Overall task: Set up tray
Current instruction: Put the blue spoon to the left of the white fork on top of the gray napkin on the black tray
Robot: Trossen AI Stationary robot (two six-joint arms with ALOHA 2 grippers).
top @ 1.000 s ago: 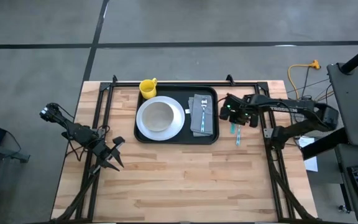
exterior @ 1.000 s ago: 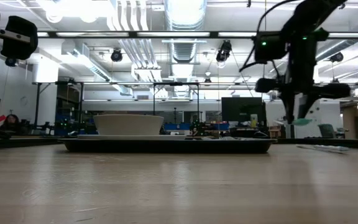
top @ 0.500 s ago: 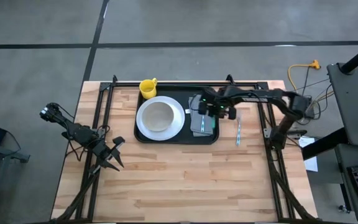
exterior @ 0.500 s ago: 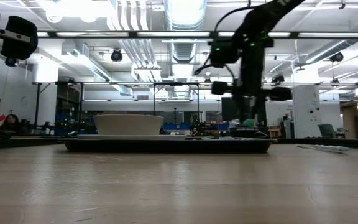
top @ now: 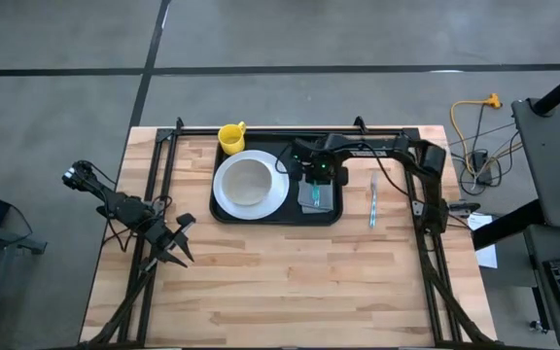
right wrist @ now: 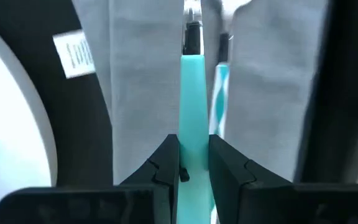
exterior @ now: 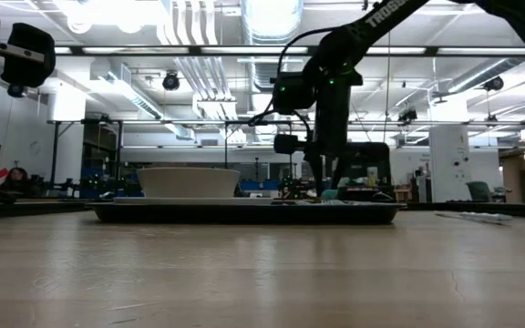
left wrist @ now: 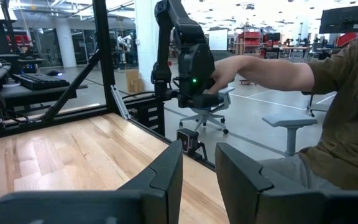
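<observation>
The black tray (top: 270, 216) lies at the table's far middle. On it are a white plate (top: 278, 187) with a white bowl (top: 247, 182) and a grey napkin (top: 327, 197). A teal-handled utensil (right wrist: 219, 93) rests flat on the napkin (right wrist: 142, 74). My right gripper (top: 317, 181) hangs over the napkin, shut on a second teal-handled utensil (right wrist: 192, 93); it stands low over the tray in the low view (exterior: 326, 187). My left gripper (top: 176, 249) waits open over the table's left side. My right gripper pinches the utensil's teal handle (right wrist: 192, 140) between its two fingers (right wrist: 165, 162), coming from above and pointing down. The handle runs forward past the fingertips over the napkin, alongside the other utensil. Whether it touches the napkin, I cannot tell.
A yellow cup (top: 231, 137) stands at the tray's far left corner. A third utensil (top: 372, 207) lies on the wood right of the tray. Black frame rails (top: 163, 175) run along the table's sides. A person (left wrist: 328, 124) sits beyond the table.
My right gripper, still shut on the teal utensil, has travelled from beside the tray's right edge toward the table's left and come down low over the napkin. The utensil went with it.
</observation>
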